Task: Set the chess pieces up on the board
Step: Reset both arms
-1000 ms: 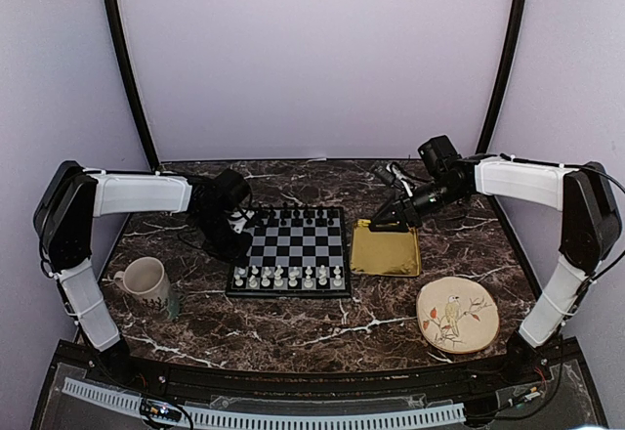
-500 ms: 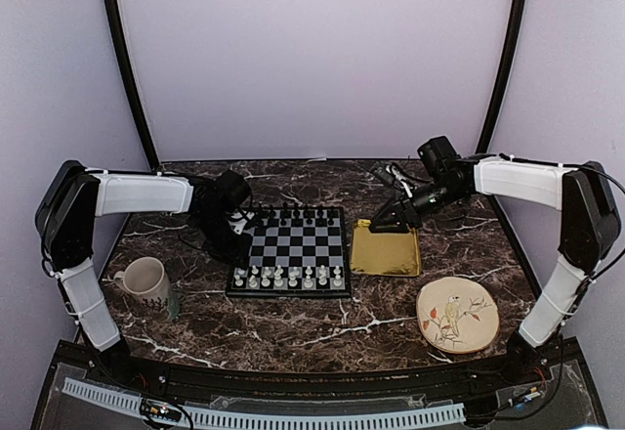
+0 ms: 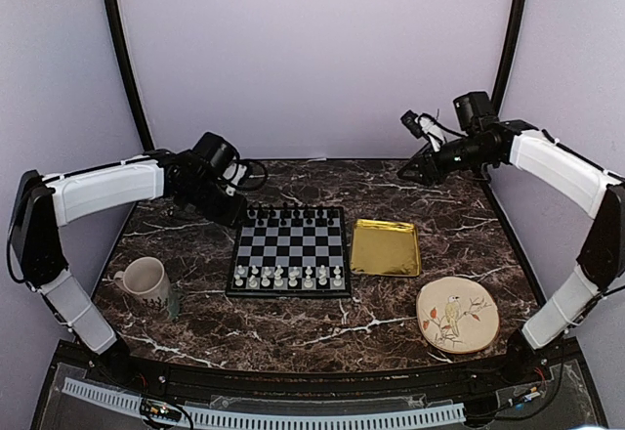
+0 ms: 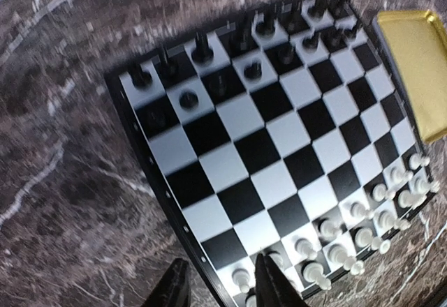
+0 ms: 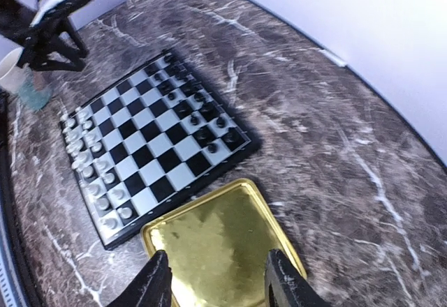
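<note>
Because the tiny cream-white plastic chess pieces are crowding the two near rows of the small black-and-silver checked chessboard, any reach among them is risking a toppled neighbour; the fingers are looking bulky beside such small men. Light board could be sliding on the dark marbled desk if it is nudged at the rim. Small black chessmen are filling the far rows, so the same hazard is applying there. Left wrist view is blurring; whether every white piece is standing upright, cannot tell.

Left arm is reaching in from the left, raised, its wrist hanging by the board's far-left corner. Left jaws are standing partly apart and gripping nothing; the fingertips are framing the board's white-piece corner from above. Right arm is hanging high over the desk's far right, well apart from the board. Right jaws are gaping wider, also holding nothing, with the shiny gold square tray lying below them.
</note>
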Controlling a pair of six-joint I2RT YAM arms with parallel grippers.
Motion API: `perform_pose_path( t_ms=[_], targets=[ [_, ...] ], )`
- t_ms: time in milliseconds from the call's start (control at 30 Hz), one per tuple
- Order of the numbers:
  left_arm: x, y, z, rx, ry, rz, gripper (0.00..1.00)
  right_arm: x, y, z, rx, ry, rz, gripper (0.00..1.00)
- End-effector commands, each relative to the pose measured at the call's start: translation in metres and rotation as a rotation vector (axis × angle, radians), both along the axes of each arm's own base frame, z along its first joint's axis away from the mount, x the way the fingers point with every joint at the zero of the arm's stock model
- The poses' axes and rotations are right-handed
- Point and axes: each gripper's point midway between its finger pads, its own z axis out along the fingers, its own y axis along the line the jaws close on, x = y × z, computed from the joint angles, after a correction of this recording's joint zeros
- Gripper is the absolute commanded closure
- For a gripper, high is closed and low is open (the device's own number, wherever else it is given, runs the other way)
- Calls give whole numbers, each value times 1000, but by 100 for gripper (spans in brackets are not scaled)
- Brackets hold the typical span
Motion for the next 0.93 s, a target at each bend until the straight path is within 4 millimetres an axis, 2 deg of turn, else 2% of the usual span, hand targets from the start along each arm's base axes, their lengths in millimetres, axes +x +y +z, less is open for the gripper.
perform_pose_path(
  t_ms=[0, 67, 167, 233, 300, 367, 400, 433, 533, 633, 767, 900],
  targets=[
    [43, -11, 87, -105, -327, -33, 66, 41, -54, 58, 6, -179, -364, 52],
    [52, -17, 113, -157, -421, -37, 66, 51, -85, 75, 24, -233, -553, 33],
    [58, -18, 140, -210, -486, -31, 61, 50, -116, 93, 17, -305, -686, 1],
    [58, -17, 151, -220, -505, -27, 57, 41, -121, 105, 47, -340, -687, 0],
    [57, -11, 158, -210, -530, -8, 49, 32, -119, 116, 90, -363, -667, 0],
    [56, -2, 166, -199, -571, 23, 45, 25, -118, 122, 119, -378, -659, 0],
    [55, 4, 170, -198, -600, 45, 34, 24, -123, 124, 128, -390, -691, 0],
    [52, 9, 176, -207, -630, 65, 4, 25, -129, 123, 135, -399, -734, 0],
    [46, 21, 184, -212, -702, 94, 1, 28, -141, 119, 143, -410, -811, 0],
    [43, 29, 185, -189, -754, 98, 1, 28, -142, 116, 187, -389, -786, 0],
    [42, 36, 182, -159, -774, 115, 1, 32, -156, 117, 198, -394, -808, 0],
    [41, 40, 178, -148, -794, 119, 1, 32, -159, 109, 172, -372, -798, 0]
  ],
)
